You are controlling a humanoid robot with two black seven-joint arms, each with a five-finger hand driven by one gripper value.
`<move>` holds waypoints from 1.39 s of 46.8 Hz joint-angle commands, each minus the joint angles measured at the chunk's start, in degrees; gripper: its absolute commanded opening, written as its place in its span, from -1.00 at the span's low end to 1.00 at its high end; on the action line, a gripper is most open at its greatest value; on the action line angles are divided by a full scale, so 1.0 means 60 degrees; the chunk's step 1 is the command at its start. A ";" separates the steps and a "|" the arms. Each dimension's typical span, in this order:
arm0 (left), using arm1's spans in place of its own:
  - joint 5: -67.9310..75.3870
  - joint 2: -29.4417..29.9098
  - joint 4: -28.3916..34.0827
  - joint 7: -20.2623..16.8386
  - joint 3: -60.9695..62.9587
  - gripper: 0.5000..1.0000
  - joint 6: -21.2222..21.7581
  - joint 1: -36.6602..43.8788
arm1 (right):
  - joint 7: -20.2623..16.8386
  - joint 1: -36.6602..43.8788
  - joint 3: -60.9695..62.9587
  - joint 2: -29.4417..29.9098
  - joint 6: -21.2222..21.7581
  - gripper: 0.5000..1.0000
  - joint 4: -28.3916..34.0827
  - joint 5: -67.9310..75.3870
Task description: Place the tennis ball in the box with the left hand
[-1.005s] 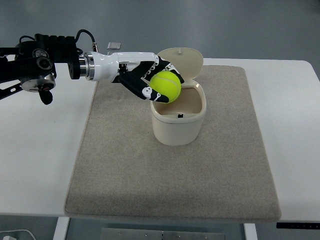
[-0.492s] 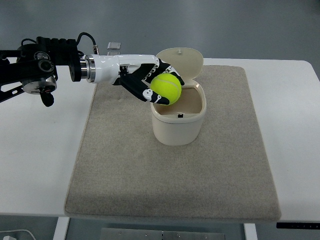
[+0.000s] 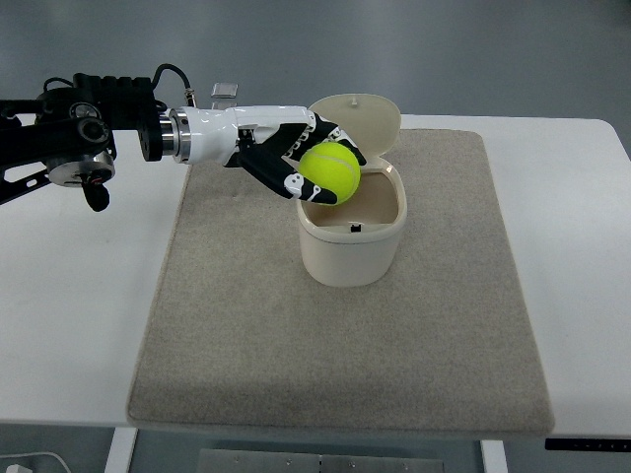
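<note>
Left robot hand (image 3: 291, 158) cups tennis ball (image 3: 329, 173) — over box (image 3: 352, 236) rim.

No readable text, label, brand, number or sign is found anywhere in the top view. The tennis ball (image 3: 329, 174) shows no legible print, and none is seen on the box (image 3: 352, 246), its raised lid (image 3: 361, 116), the left hand (image 3: 286, 156), the grey mat (image 3: 340, 340) or the white table (image 3: 74, 296). A small dark mark on the box's front rim is too small to be read.
</note>
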 commanded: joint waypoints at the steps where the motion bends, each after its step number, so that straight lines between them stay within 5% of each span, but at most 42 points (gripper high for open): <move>1: -0.0033 0.0006 -0.0002 -0.0015 0.0001 -0.15 -0.0001 0.0004 | 0.0000 0.0000 0.0000 0.0000 0.0000 0.75 0.0000 0.0000; 34: -0.0048 -0.0023 -0.0075 -0.0015 -0.0014 0.11 0.0145 0.0048 | 0.0000 0.0000 0.0000 0.0000 0.0000 0.75 -0.0001 0.0000; 45: -0.0062 -0.0023 -0.0075 -0.0044 -0.0073 0.79 0.0467 0.0063 | 0.0000 0.0000 0.0000 0.0000 0.0000 0.75 0.0000 0.0000; 65: -0.0530 0.0050 -0.0558 -0.0073 -0.0497 0.76 0.0438 0.0077 | 0.0000 0.0000 0.0000 0.0000 0.0000 0.75 0.0000 0.0000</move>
